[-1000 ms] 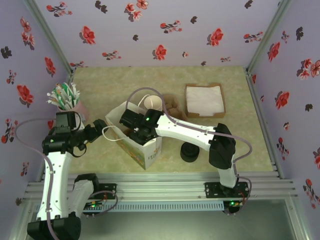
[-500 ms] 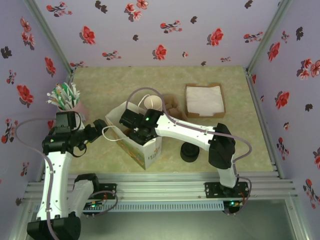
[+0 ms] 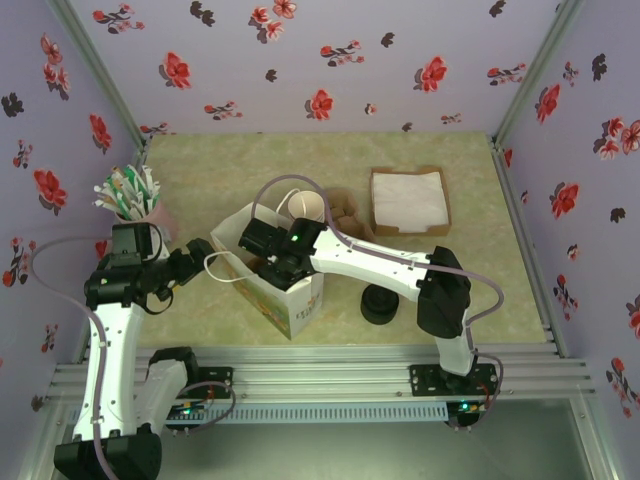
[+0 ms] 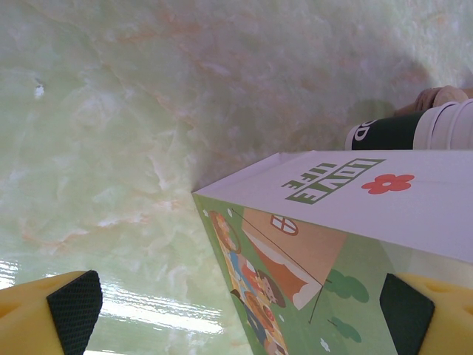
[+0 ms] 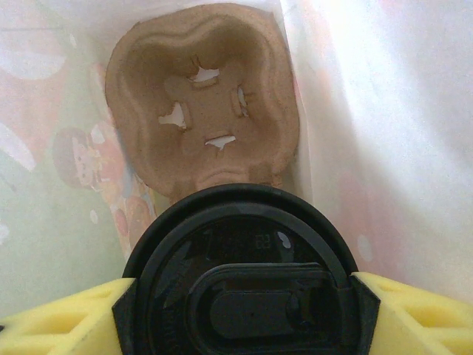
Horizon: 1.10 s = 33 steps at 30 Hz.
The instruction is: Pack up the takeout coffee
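Marbled green table (image 3: 250, 165) (floral lilac walls (image 3: 330, 75)) holds bag (image 3: 297, 300).

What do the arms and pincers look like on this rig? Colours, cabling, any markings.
The left arm and right arm have white links with black joint housings and a pale looping cable each. Small green lights glow at the bases. The left pincer and right pincer have yellow fingers; the left one's carry black pads. No lettering that I can make out.
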Each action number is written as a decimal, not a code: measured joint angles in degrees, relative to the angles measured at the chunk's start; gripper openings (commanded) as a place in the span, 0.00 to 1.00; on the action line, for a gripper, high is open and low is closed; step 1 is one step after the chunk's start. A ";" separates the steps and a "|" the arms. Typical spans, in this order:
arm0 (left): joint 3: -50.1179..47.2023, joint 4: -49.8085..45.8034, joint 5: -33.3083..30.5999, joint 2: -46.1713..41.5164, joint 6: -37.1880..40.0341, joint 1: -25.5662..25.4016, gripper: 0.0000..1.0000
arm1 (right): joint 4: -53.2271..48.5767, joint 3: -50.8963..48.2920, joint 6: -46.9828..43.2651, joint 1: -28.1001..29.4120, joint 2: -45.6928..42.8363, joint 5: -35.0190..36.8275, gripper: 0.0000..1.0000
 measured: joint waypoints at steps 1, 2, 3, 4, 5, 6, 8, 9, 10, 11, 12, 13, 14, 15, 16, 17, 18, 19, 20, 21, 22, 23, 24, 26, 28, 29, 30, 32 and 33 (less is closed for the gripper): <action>0.00 -0.02 0.00 0.00 0.00 0.00 0.99 | 0.00 0.00 0.00 0.00 0.00 0.00 0.70; 0.00 -0.02 0.00 0.00 0.00 0.00 0.99 | -0.02 0.00 0.00 0.00 0.00 0.00 0.70; 0.00 -0.02 0.00 0.00 0.00 0.00 0.99 | -0.02 0.00 0.00 0.00 0.00 0.00 0.70; 0.00 -0.02 0.00 0.00 0.00 0.00 0.99 | -0.04 0.00 0.00 0.00 0.00 0.00 0.70; 0.00 -0.02 0.00 0.00 0.00 0.00 0.99 | -0.15 0.02 0.02 0.00 0.00 0.00 0.70; 0.00 -0.02 0.00 0.00 0.00 0.00 0.99 | -0.24 0.11 0.04 0.00 0.00 -0.02 0.70; 0.00 -0.02 0.00 0.00 0.00 0.00 0.99 | -0.63 0.24 0.09 0.00 0.00 -0.09 0.71; 0.00 -0.02 0.00 0.00 0.00 0.00 0.99 | -0.94 0.37 0.20 0.00 0.00 -0.28 0.70; -0.02 -0.02 0.00 0.00 0.00 0.00 0.99 | -1.27 0.48 0.37 0.00 0.00 -0.55 0.71; 0.00 -0.02 0.00 0.00 0.00 0.00 0.99 | -1.68 0.59 0.50 0.00 0.02 -0.81 0.70; 0.00 -0.02 0.00 0.00 0.00 0.00 0.99 | -2.12 0.76 0.55 0.02 0.09 -1.05 0.71; 0.00 -0.02 0.00 0.00 0.00 0.00 0.99 | -2.54 1.01 0.68 0.02 0.17 -1.18 0.71; 0.00 -0.02 0.00 0.00 0.00 0.00 0.99 | -2.89 1.29 0.72 0.02 0.35 -1.36 0.71; 0.00 -0.02 0.00 0.00 0.00 0.00 0.99 | -3.15 1.53 0.74 0.02 0.46 -1.46 0.71; 0.00 -0.02 0.00 0.00 0.00 0.00 0.99 | -3.45 1.77 0.76 0.02 0.55 -1.55 0.71; 0.00 -0.02 0.00 0.00 0.00 0.00 0.99 | -3.91 1.97 0.90 0.02 0.66 -1.75 0.71; 0.00 -0.02 0.00 0.00 0.00 0.00 0.99 | -4.26 2.08 0.90 0.02 0.70 -1.97 0.71; -0.02 -0.02 0.00 0.00 0.00 0.00 0.99 | -4.55 2.21 0.90 0.02 0.72 -2.16 0.71; 0.00 -0.02 0.00 0.00 0.00 0.00 0.99 | -5.14 2.47 0.90 0.02 0.79 -2.40 0.71; 0.00 -0.02 0.00 0.00 0.00 0.00 0.99 | -5.73 2.75 0.90 0.02 0.92 -2.58 0.71; 0.00 -0.02 0.00 0.00 0.00 0.00 0.99 | -6.05 2.91 0.90 0.02 1.03 -2.67 0.71; 0.00 -0.02 0.00 0.00 0.00 0.00 0.99 | -6.45 3.21 0.90 0.02 1.22 -2.80 0.71; 0.00 -0.02 0.00 0.00 0.00 0.00 0.99 | -6.88 3.52 0.90 0.02 1.38 -2.84 0.71; 0.00 -0.02 0.00 0.00 0.00 0.00 0.99 | -7.50 4.00 0.87 0.02 1.64 -2.97 0.72; 0.00 -0.02 0.00 0.00 0.00 0.00 0.99 | -8.28 4.55 0.87 0.02 1.95 -3.15 0.71; 0.00 -0.02 0.00 0.00 0.00 0.00 0.99 | -8.63 4.83 0.87 0.02 2.14 -3.26 0.72; 0.00 -0.02 0.00 0.00 0.00 0.00 0.99 | -8.96 5.18 0.87 0.02 2.32 -3.28 0.72; 0.00 -0.02 0.00 0.00 0.00 0.00 0.99 | -9.66 5.77 0.87 0.02 2.67 -3.37 0.72; 0.00 -0.02 0.00 0.00 0.00 0.00 0.99 | -10.05 6.01 0.87 0.02 2.80 -3.48 0.72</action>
